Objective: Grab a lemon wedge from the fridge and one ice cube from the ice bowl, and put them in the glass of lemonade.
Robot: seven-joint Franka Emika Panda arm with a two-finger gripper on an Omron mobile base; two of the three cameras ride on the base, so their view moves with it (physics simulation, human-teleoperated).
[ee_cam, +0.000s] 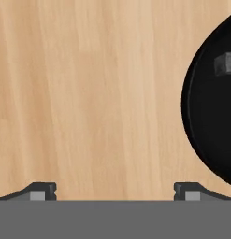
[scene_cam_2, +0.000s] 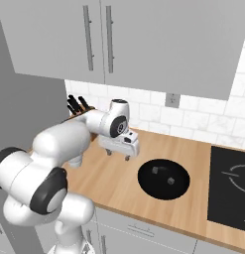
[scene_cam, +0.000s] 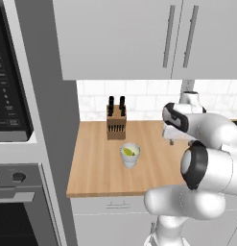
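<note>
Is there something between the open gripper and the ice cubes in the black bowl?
Nothing visible. The gripper hovers open over bare counter just beside the black bowl, and two ice cubes lie uncovered inside.

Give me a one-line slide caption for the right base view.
Open gripper hovers over the wooden counter, left of the black ice bowl holding two cubes.

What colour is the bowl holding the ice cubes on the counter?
Black; the bowl shows best in the right base view.
</note>
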